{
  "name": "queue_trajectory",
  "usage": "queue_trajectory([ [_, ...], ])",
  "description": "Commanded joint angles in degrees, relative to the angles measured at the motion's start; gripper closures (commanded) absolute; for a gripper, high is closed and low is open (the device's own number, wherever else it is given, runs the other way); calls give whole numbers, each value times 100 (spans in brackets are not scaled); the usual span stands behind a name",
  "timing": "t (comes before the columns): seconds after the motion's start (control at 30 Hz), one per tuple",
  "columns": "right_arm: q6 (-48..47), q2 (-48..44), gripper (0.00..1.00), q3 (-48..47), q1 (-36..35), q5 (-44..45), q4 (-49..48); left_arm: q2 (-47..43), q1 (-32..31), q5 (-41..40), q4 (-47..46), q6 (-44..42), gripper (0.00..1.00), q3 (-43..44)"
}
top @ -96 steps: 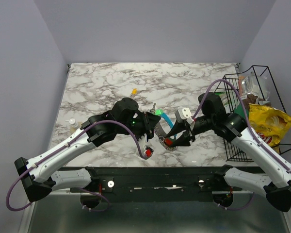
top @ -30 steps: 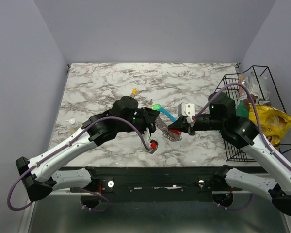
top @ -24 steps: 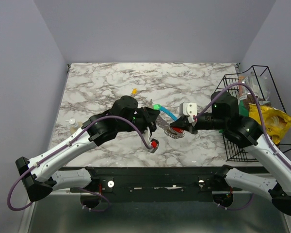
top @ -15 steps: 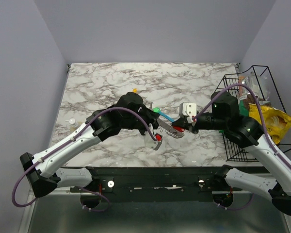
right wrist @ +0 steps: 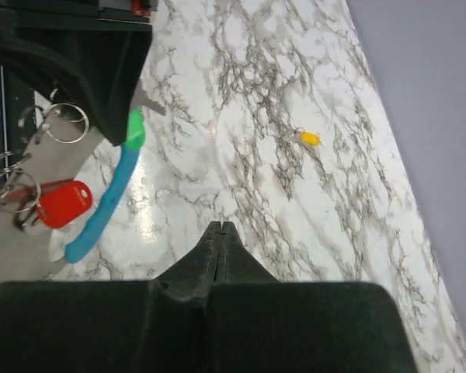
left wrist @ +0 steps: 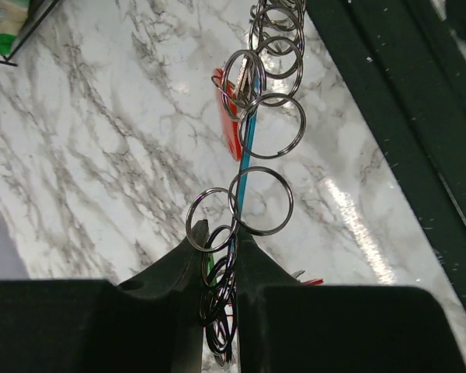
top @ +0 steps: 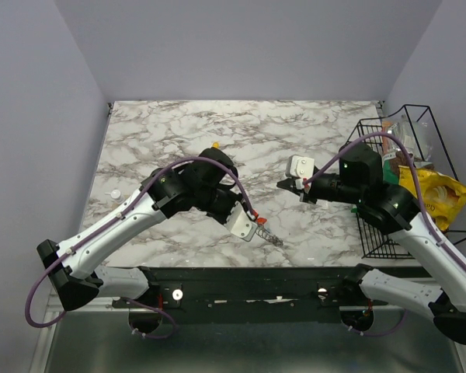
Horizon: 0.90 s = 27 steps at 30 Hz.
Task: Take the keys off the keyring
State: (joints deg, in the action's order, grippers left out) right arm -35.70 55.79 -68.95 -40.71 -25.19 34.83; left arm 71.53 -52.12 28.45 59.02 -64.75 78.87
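— Where was the blue-and-grey loop keyring (right wrist: 109, 206)?
— Pinched in the left gripper (left wrist: 217, 237), trailing ahead of its fingers. The right gripper (right wrist: 219, 227) was clenched empty, well apart.
— The danger?
— I feared that pulling the small red-headed key (right wrist: 64, 203) would tear it loose.

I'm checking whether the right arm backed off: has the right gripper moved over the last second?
Yes. The right gripper has drawn back toward the far side, farther from the table's near edge.
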Motion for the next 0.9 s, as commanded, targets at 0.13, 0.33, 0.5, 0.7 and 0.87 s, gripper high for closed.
queue_trajectory([
  [0.13,187,362,99,30,89,-380,-126,-148,44,645,21,666,100,409],
  [0.33,-410,460,46,-22,142,-1523,726,-95,70,750,503,43,100,516],
  [0.5,-1096,187,32,250,151,-2261,1007,-297,70,304,716,-1318,100,165],
  [0.7,-1641,581,32,-198,151,-3228,2009,-833,70,-138,13,-2804,100,-592],
  [0.87,-2019,836,32,-128,142,-3852,2300,-728,61,221,-30,-4587,100,-636],
])
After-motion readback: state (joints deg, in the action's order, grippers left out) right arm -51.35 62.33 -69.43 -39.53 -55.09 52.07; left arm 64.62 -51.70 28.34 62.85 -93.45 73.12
